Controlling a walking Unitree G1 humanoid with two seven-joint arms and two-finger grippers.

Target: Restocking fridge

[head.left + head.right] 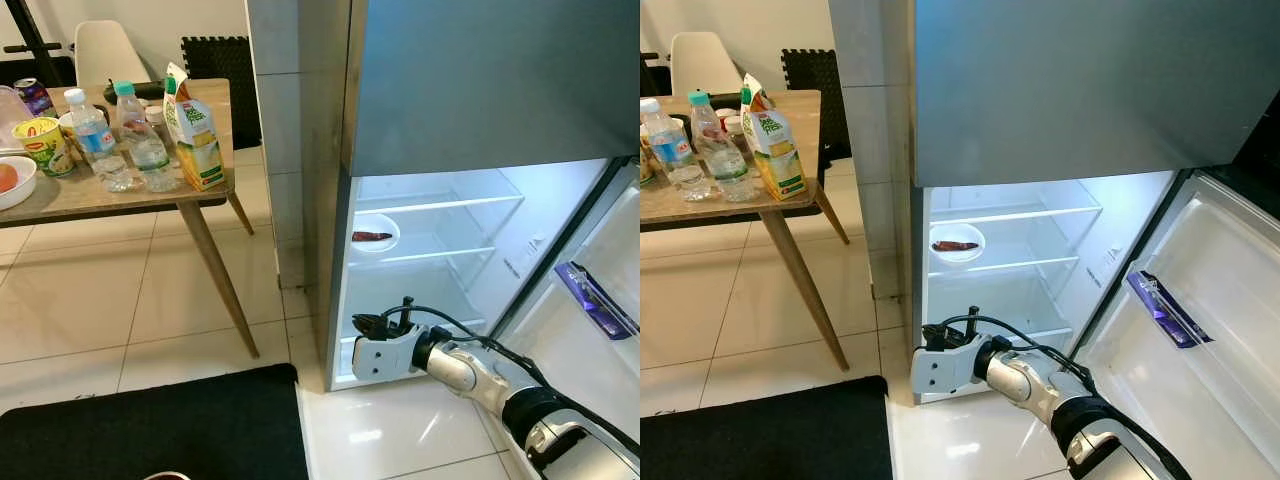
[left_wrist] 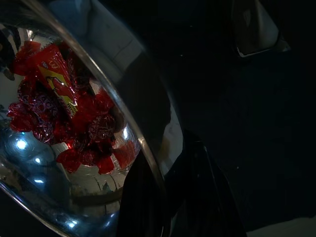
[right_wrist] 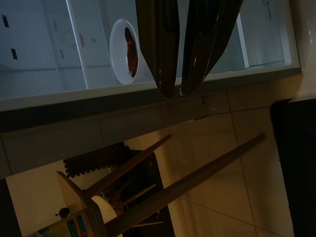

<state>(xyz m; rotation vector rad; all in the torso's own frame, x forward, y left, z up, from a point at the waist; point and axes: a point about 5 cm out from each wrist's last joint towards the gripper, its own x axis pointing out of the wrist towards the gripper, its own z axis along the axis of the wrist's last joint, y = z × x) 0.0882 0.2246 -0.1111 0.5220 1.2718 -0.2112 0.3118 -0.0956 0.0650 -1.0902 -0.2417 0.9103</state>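
My right end effector (image 3: 180, 91), fingers nearly together and empty, hovers low before the open fridge (image 1: 440, 240), while my left end effector (image 2: 163, 197) grips the bowl of red sweets (image 2: 59, 113) for stocking.

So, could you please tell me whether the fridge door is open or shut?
Open: the fridge door is swung wide, showing lit shelves.

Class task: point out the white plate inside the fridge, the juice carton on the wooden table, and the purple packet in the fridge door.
White round plate (image 1: 383, 226), left eye view, bare rim.
Green-and-yellow juice carton (image 1: 199, 140), left eye view, front face.
Purple flat packet (image 1: 1165, 308), right eye view, its middle.
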